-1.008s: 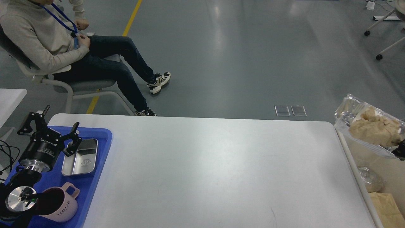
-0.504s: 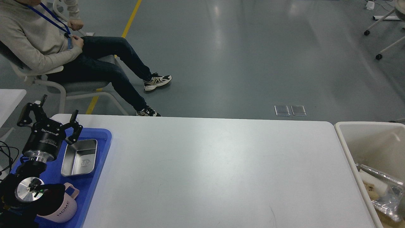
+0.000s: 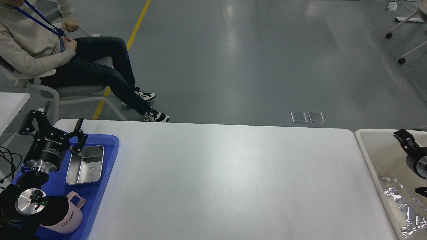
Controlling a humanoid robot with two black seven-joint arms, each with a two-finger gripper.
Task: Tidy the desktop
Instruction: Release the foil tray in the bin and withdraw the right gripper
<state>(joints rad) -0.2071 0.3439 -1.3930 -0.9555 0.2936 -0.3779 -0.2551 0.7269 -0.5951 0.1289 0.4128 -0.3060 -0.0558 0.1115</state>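
Note:
The desktop point(image 3: 227, 173) is a wide white tabletop with rounded corners, and its middle is bare. My left gripper point(image 3: 63, 115) is open and empty above the far end of a blue tray point(image 3: 110, 160) at the desktop's left edge. The tray holds a steel tin point(image 3: 85, 165) and a pink mug point(image 3: 71, 218) marked HOME. My right gripper point(image 3: 408, 143) shows only partly at the right edge, above a cream bin point(image 3: 367, 146). Its fingers are spread apart.
The cream bin stands against the desktop's right side with crumpled foil wrapping point(image 3: 400, 200) in it. A person point(image 3: 40, 50) sits on a chair beyond the far left corner. Another white table point(image 3: 10, 103) is at the left.
The bag of rubbish held above the bin a second ago now lies in the bin. My right gripper left the view and came back in. My left gripper stayed about where it was.

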